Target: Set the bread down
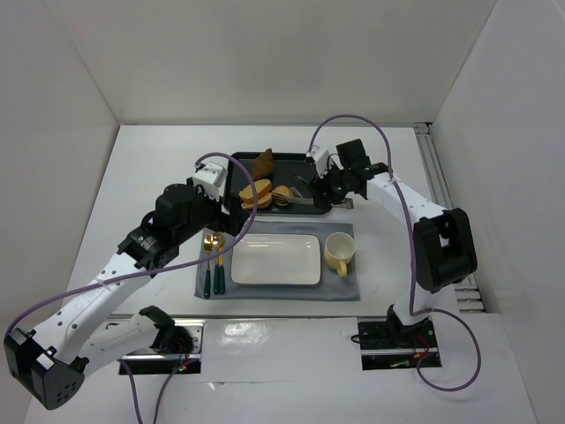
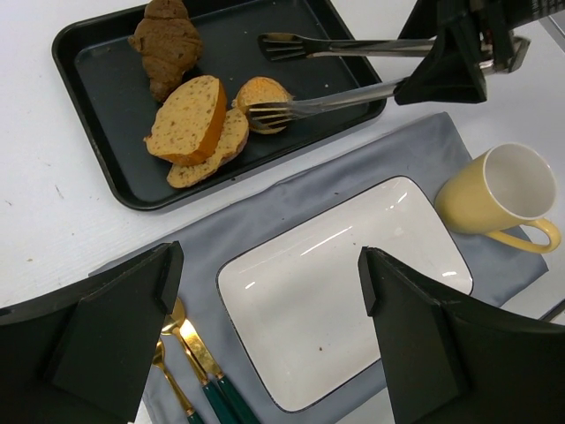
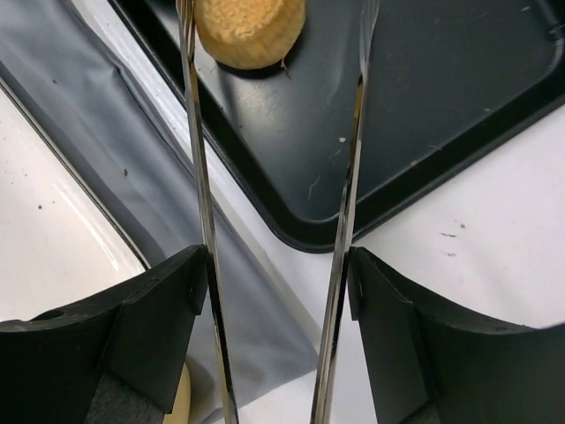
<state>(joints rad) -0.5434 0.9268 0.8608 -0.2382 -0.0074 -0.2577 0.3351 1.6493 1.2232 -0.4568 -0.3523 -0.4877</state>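
Two seeded bread slices [image 2: 190, 119] lean together on the black tray [image 2: 97, 132], with a small round roll [image 2: 261, 95] beside them and a brown croissant [image 2: 166, 44] behind. My right gripper [image 3: 278, 283] is closing on metal tongs [image 3: 199, 177]. The tongs are spread open, and one forked tip [image 2: 274, 110] touches the roll [image 3: 250, 28]. My left gripper [image 2: 274, 300] is open and empty near the back left corner of the empty white plate [image 2: 344, 291]. In the top view the bread [image 1: 256, 196] lies between the left gripper [image 1: 221, 205] and the right gripper [image 1: 328, 190].
The plate sits on a grey placemat [image 2: 291, 194] with a yellow mug [image 2: 508, 194] to its right. Gold and green cutlery [image 2: 190, 353] lies to its left. White walls enclose the table on three sides.
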